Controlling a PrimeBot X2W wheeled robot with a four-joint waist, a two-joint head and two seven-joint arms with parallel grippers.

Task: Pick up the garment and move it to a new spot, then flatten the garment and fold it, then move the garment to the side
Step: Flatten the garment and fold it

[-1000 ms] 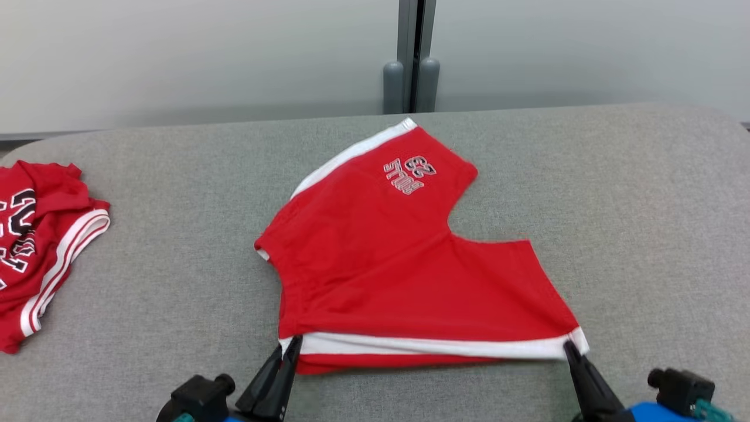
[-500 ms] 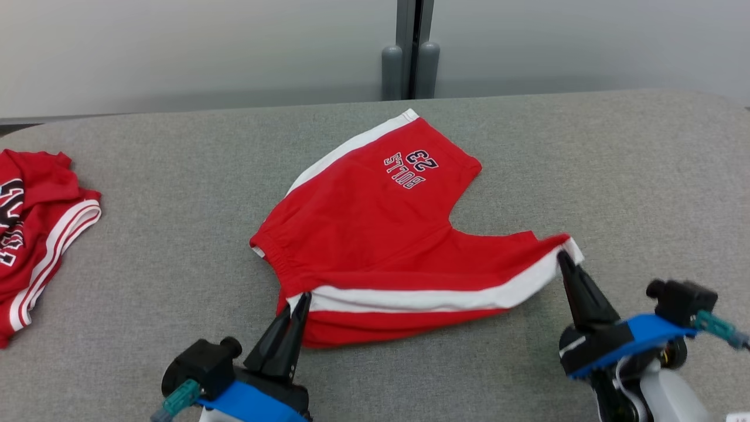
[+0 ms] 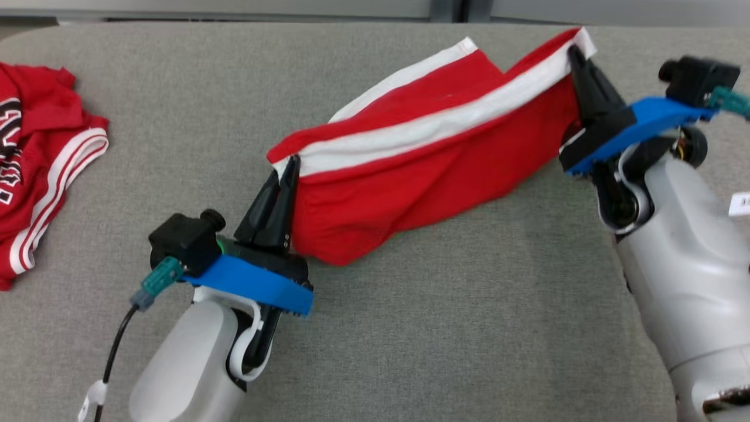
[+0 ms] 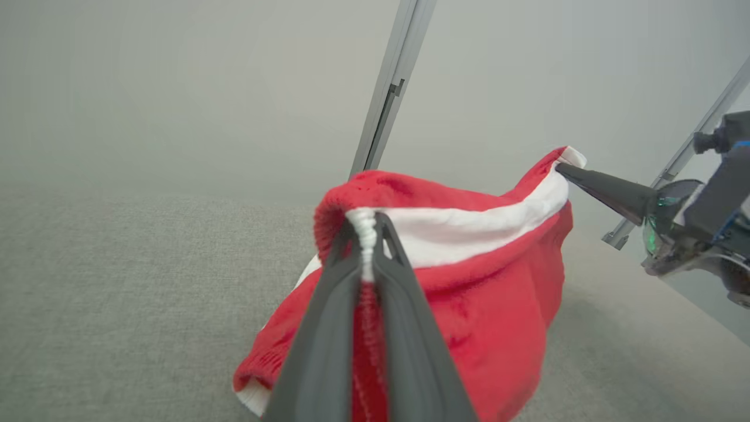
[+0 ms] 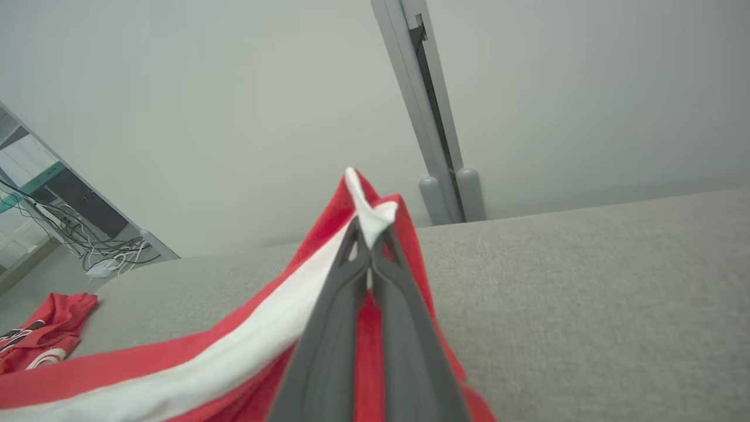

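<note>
Head view, garment (image 3: 422,176) stretched between left pincer (image 3: 291,162), right pincer (image 3: 572,53)

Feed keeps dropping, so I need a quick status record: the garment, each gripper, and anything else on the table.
garment: red shorts with white stripe, hanging stretched between both grippers
left gripper: jaws shut on the stripe's left end
right gripper: jaws shut on the stripe's other end, farther out
other: red jersey crumpled at the left of the table
</note>
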